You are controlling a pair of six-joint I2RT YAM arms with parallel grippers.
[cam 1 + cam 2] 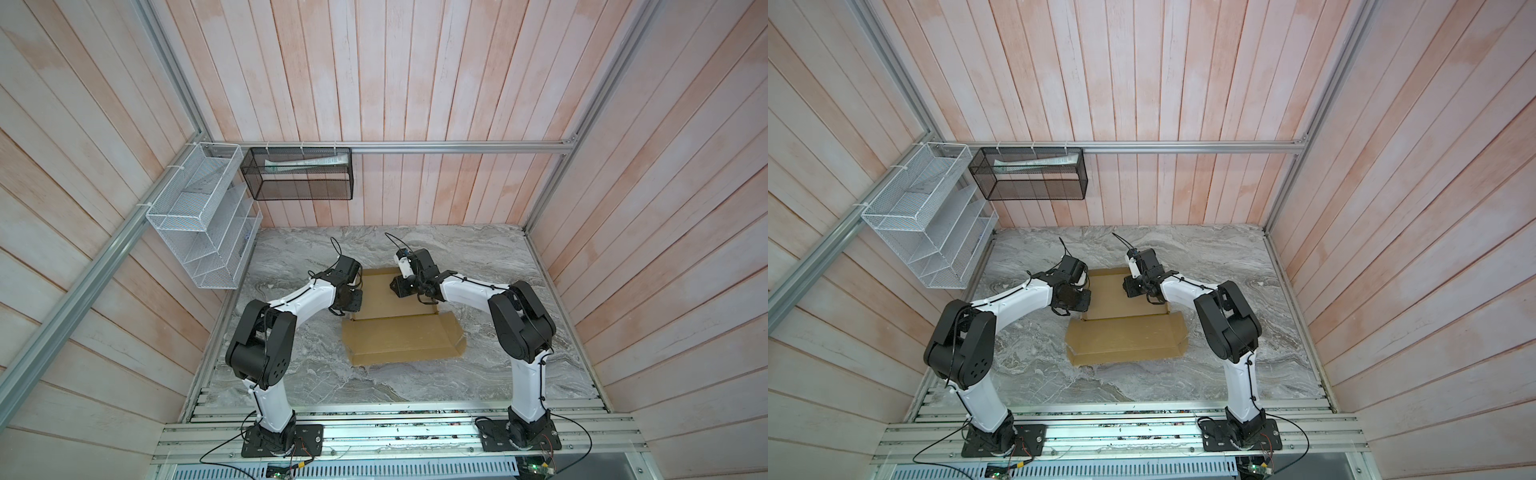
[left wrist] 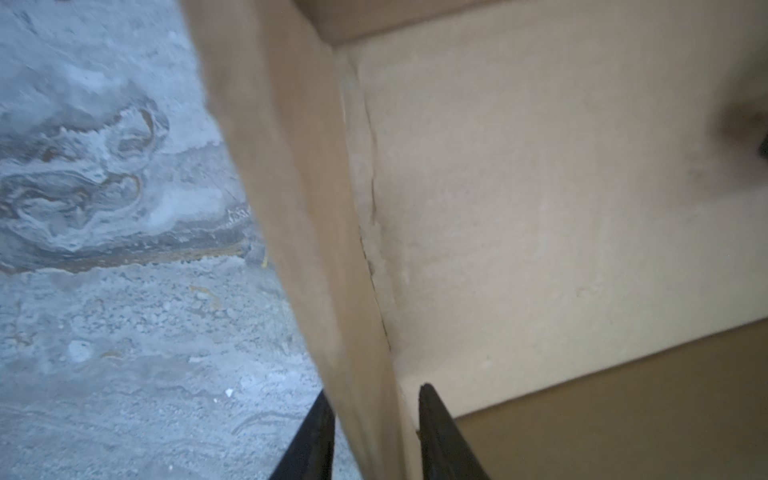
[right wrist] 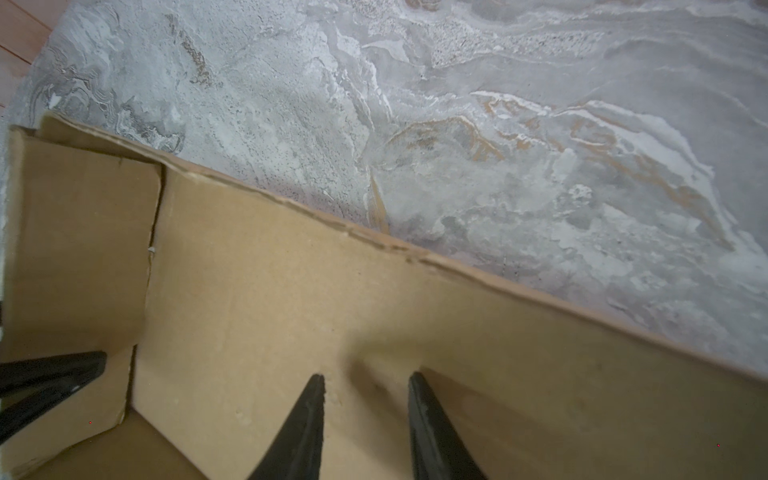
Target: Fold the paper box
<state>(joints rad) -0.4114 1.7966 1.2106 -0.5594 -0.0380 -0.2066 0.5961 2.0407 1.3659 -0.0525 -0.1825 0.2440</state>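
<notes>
The paper box (image 1: 399,336) (image 1: 1125,336) is tan cardboard lying on the marble table. Its far half is a shallow tray with raised walls, and its near panel lies flat with end flaps. My left gripper (image 2: 374,392) (image 1: 353,300) is open, its fingers astride the tray's left side wall (image 2: 291,166), one outside and one inside. My right gripper (image 3: 366,376) (image 1: 399,286) is open inside the tray. Its tips point at the inner face of the far wall (image 3: 291,291), with nothing between them. In the right wrist view, the left gripper's fingers (image 3: 50,374) show at the corner flap.
A white wire rack (image 1: 199,216) and a black mesh basket (image 1: 299,174) hang on the walls at the back left, above the table. The marble table (image 1: 498,270) surrounds the box. An aluminium rail (image 1: 374,432) with both arm bases runs along the front.
</notes>
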